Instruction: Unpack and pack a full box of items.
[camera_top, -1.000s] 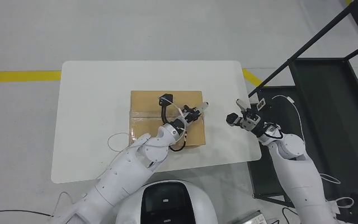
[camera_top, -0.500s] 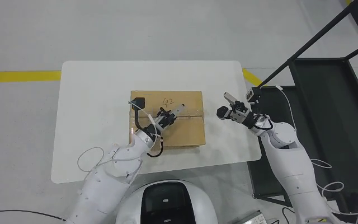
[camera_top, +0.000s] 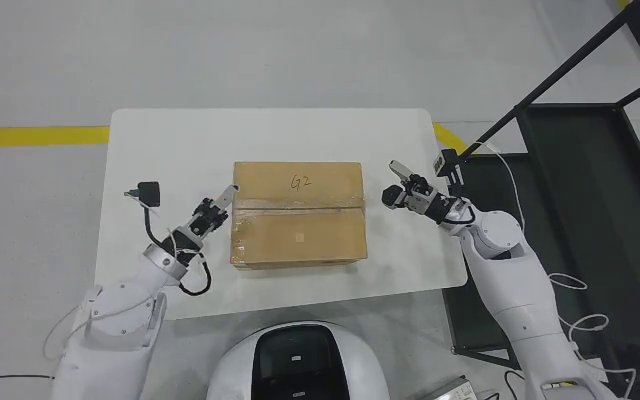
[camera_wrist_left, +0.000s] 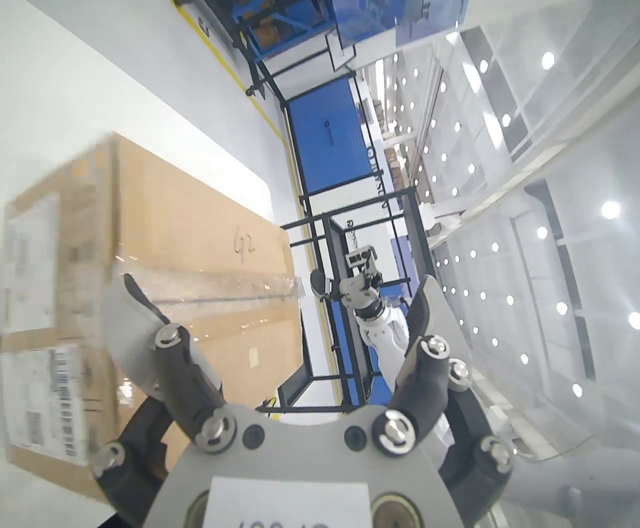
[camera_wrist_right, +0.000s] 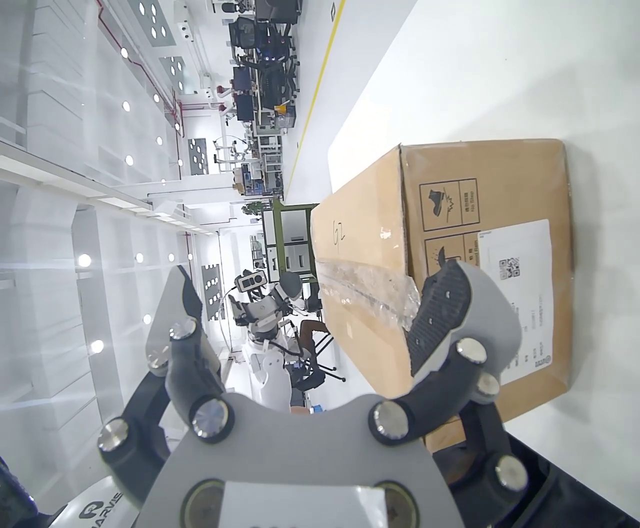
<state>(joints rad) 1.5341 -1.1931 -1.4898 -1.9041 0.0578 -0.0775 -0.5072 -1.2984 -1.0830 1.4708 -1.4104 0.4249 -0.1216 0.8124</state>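
A closed cardboard box (camera_top: 298, 214), taped along its top seam, lies in the middle of the white table (camera_top: 160, 150). My left gripper (camera_top: 222, 200) is open just off the box's left end, at the level of the tape seam. In the left wrist view that gripper (camera_wrist_left: 275, 295) has its fingers spread, with the box (camera_wrist_left: 175, 240) close ahead. My right gripper (camera_top: 394, 184) is open just off the box's right end. In the right wrist view this gripper (camera_wrist_right: 315, 295) faces the labelled end of the box (camera_wrist_right: 480, 250), one fingertip (camera_wrist_right: 445, 300) in front of the tape.
A dark metal rack (camera_top: 560, 190) stands right beside the table's right edge, close behind my right arm. A yellow floor line (camera_top: 50, 134) runs to the left of the table. Bare table surface lies on all sides of the box.
My left arm has swung from above the box's top, leftward, to beside its left end. My right gripper has moved in closer to the box's right end.
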